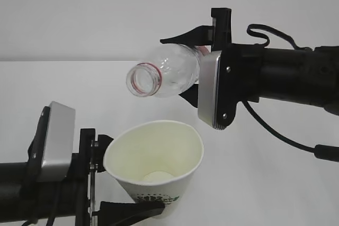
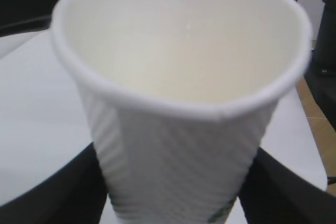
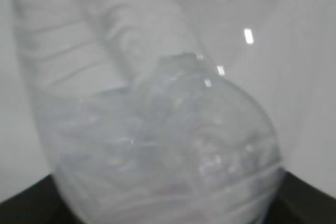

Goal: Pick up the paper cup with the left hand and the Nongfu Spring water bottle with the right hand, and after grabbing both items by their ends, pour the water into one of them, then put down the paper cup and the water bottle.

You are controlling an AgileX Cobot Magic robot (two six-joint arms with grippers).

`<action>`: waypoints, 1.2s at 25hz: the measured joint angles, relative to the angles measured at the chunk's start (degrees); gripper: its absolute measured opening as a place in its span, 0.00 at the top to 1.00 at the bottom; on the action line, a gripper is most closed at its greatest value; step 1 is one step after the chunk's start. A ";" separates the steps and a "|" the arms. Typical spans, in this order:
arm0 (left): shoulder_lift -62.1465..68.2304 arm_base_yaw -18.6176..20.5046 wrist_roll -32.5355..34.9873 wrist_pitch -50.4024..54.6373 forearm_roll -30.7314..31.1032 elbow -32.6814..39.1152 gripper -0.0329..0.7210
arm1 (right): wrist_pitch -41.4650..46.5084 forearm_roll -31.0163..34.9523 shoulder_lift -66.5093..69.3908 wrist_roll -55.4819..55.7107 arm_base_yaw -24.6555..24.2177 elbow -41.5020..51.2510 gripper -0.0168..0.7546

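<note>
Nearest the exterior camera, the left hand (image 1: 108, 175) grips one paper cup (image 1: 154, 168) by its lower end, jaws spread to the cup's width; the cup is white with a cream inside, tilted mouth-up, and bears a dark green logo whose writing is too small to read. Above and behind it, the right hand (image 1: 193, 62) clamps one clear ribbed water bottle (image 1: 164, 70) by its base, lying almost level, its uncapped red-ringed mouth over the cup, no label readable.
</note>
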 joint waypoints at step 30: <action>0.00 0.00 4.57 2.05 -16.41 0.00 0.26 | 5.78 20.48 0.05 -17.31 0.00 0.00 0.32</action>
